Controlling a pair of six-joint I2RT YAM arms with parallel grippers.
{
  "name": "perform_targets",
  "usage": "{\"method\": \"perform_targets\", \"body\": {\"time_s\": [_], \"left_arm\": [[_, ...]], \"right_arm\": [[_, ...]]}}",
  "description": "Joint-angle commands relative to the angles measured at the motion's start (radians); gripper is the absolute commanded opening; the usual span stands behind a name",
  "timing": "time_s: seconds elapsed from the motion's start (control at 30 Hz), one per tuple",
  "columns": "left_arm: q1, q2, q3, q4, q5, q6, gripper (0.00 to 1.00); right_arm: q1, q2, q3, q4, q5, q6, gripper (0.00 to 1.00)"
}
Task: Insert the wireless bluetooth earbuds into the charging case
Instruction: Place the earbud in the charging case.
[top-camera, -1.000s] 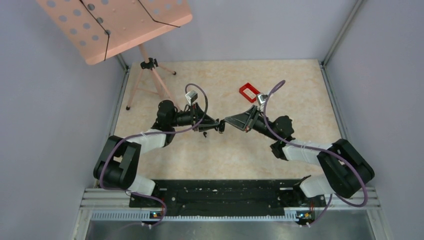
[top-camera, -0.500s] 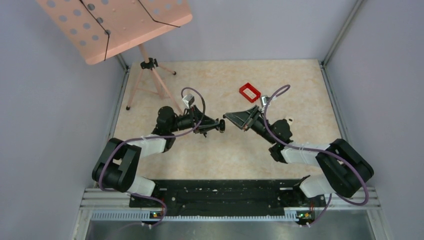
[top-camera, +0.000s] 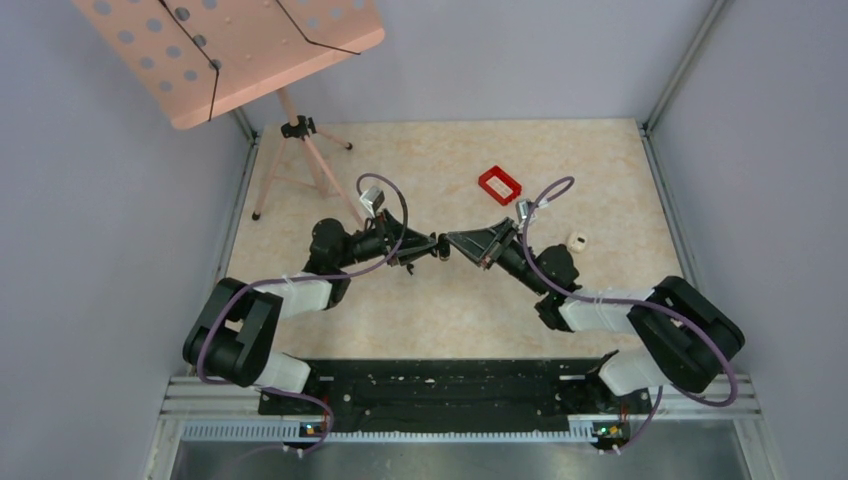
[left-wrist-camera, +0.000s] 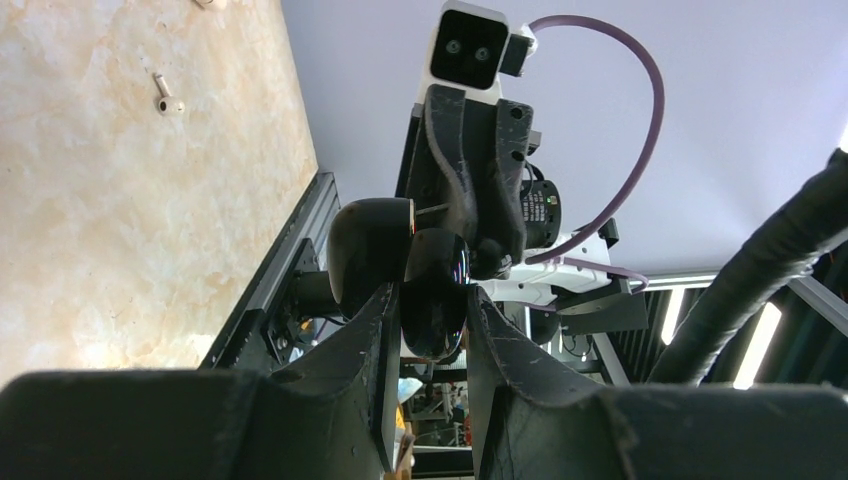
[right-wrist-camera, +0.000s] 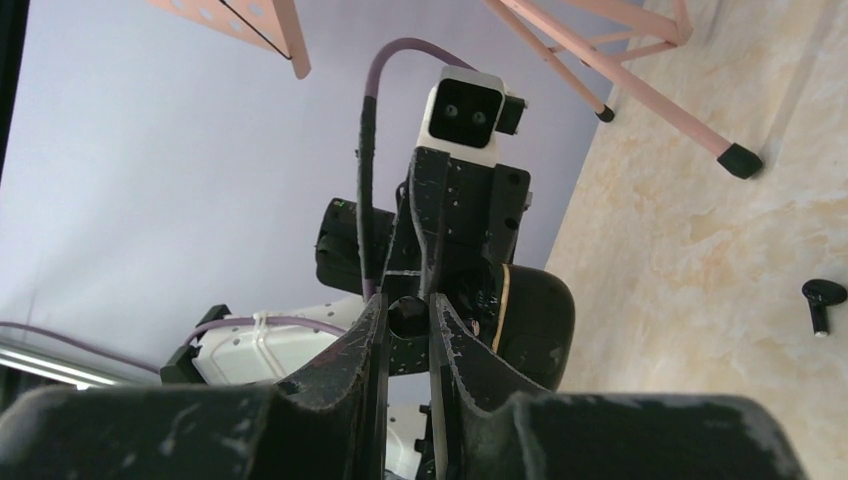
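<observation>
The glossy black charging case (left-wrist-camera: 436, 292) is held off the table between my left gripper's fingers; its lid half (left-wrist-camera: 368, 250) stands open to one side. My left gripper (top-camera: 438, 250) (left-wrist-camera: 430, 308) is shut on it. My right gripper (top-camera: 453, 238) (right-wrist-camera: 407, 308) meets it head-on, fingertips closed to a narrow gap around a dark earbud at the case (right-wrist-camera: 530, 320). A pale cream earbud (top-camera: 576, 241) (left-wrist-camera: 165, 102) lies on the table behind the right arm. A dark earbud (right-wrist-camera: 821, 294) lies on the table below the grippers.
A red rectangular tray (top-camera: 499, 184) sits on the table beyond the right gripper. A pink music stand (top-camera: 230, 50) on tripod legs (top-camera: 300, 170) (right-wrist-camera: 640, 95) stands at the back left. Grey walls close in the table.
Both grippers stayed together at the case and their fingertips hardly moved. The right forearm swung down and uncovered a cream case-like object. The left wrist shifted left.
</observation>
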Motion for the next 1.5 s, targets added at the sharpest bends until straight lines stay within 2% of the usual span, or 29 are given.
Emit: {"method": "perform_targets", "body": {"time_s": [0.0, 0.2, 0.73, 1.47], "left_arm": [[-0.004, -0.012, -0.008, 0.097, -0.008, -0.017, 0.00], [-0.006, -0.011, -0.008, 0.101, -0.003, -0.019, 0.00], [-0.006, 0.000, -0.027, 0.146, -0.005, -0.046, 0.00], [-0.006, -0.003, -0.034, 0.175, -0.006, -0.063, 0.00]], "right_arm": [[0.021, 0.042, 0.018, 0.089, 0.005, 0.011, 0.07], [0.022, 0.093, 0.034, 0.140, 0.004, 0.028, 0.07], [0.009, 0.052, 0.052, 0.134, 0.012, 0.024, 0.07], [-0.006, 0.134, 0.057, 0.226, -0.001, 0.073, 0.07]]}}
